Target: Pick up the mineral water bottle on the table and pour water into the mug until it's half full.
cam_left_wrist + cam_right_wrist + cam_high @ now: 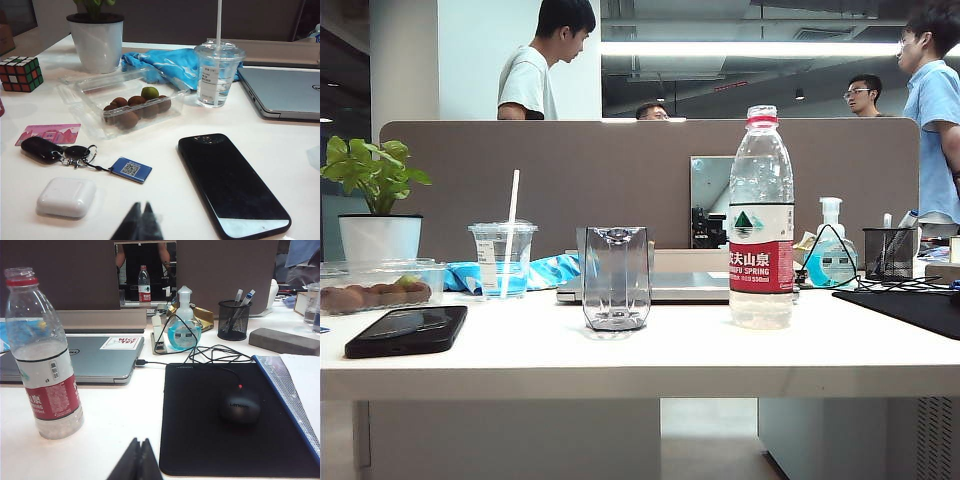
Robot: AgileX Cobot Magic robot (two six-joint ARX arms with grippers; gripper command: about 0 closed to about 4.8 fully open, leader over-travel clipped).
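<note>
The mineral water bottle point(761, 220) stands upright and uncapped on the white table point(650, 355), right of centre, with water point(761, 308) showing at its bottom. It also stands in the right wrist view as the bottle point(44, 360), well ahead of my right gripper point(140, 441), which is shut and empty near the table's front. The clear faceted mug point(614, 277) stands to the left of the bottle, upright and apart from it. My left gripper point(141, 205) is shut and empty, low over the table near a black phone point(231, 181). Neither gripper appears in the exterior view.
A plastic cup with a straw point(504, 258), a fruit box point(127, 100), a potted plant point(377, 200), keys point(60, 150), a white case point(66, 197) and a puzzle cube point(20, 73) crowd the left. A laptop point(100, 357), mouse point(239, 406) on a black pad, pump bottle point(184, 327) and pen holder point(234, 319) lie right.
</note>
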